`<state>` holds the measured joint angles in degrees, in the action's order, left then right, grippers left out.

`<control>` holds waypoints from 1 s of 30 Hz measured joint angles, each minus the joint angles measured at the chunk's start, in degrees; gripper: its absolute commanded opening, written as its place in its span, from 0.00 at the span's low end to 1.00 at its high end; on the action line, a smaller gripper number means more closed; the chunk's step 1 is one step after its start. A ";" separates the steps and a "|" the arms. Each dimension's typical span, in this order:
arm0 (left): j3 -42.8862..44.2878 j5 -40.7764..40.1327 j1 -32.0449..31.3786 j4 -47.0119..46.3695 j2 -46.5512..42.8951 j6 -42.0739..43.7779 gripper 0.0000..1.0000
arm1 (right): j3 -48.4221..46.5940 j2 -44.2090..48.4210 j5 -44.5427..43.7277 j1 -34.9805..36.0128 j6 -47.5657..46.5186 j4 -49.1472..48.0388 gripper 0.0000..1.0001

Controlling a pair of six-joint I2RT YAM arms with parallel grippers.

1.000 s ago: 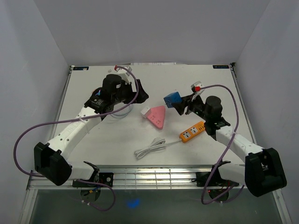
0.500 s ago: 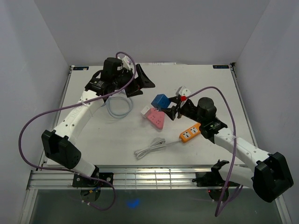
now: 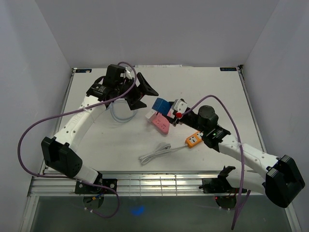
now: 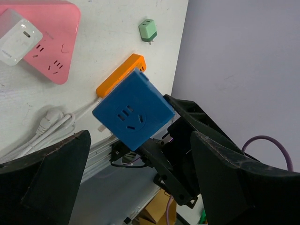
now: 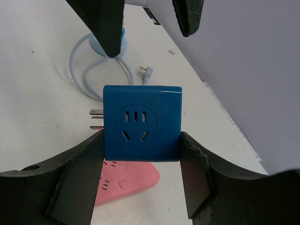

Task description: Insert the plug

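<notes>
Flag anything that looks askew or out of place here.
The blue cube, clamped in the right gripper, hangs tilted near the pink strip. Its prongs stick out sideways rather than toward the strip's sockets. Nothing looks spilled or damaged.

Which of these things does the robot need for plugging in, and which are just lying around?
Needed: blue plug cube in the right tool; pink socket strip, probably its target.
Lying about: orange strip, white cable, light blue cable, green charger.

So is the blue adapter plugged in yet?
Out: the blue adapter is clamped in the right gripper, prongs bare, not in the pink strip.
</notes>
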<state>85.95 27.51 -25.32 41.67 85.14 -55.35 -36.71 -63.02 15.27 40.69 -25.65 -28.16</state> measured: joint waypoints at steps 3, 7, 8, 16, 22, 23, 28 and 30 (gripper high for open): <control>-1.51 0.15 0.11 0.42 -0.70 -2.38 0.98 | 0.07 0.00 -2.54 0.90 -2.64 -0.33 0.08; -5.01 0.96 0.22 -0.48 -1.57 -6.71 0.98 | 0.07 -0.04 -5.16 2.62 -5.92 -0.48 0.08; -5.73 1.14 0.22 -0.74 -1.60 -7.52 0.98 | 0.07 -0.11 -5.97 3.15 -6.67 -0.63 0.08; -7.91 1.42 0.37 -4.22 -1.57 -14.27 0.98 | 0.07 -1.36 -9.55 6.80 -11.41 -1.40 0.08; -7.91 1.40 0.42 -6.58 -0.61 -17.22 0.98 | 0.11 -1.51 -11.34 7.89 -12.94 -1.68 0.08; -7.91 1.38 0.44 -6.88 -0.37 -17.64 0.98 | 0.13 -1.51 -11.61 7.91 -13.09 -1.86 0.08; -8.17 1.01 0.46 -7.54 -0.04 -19.10 0.98 | 0.15 -1.51 -12.33 8.15 -13.86 -2.08 0.09; -8.52 0.87 0.46 -7.78 -0.04 -19.41 0.98 | 0.15 -1.51 -12.33 8.20 -14.01 -2.10 0.09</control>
<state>77.43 28.38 -24.86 33.89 85.10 -74.76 -36.56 -64.53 2.94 48.88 -39.66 -30.26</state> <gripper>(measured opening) 0.979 0.650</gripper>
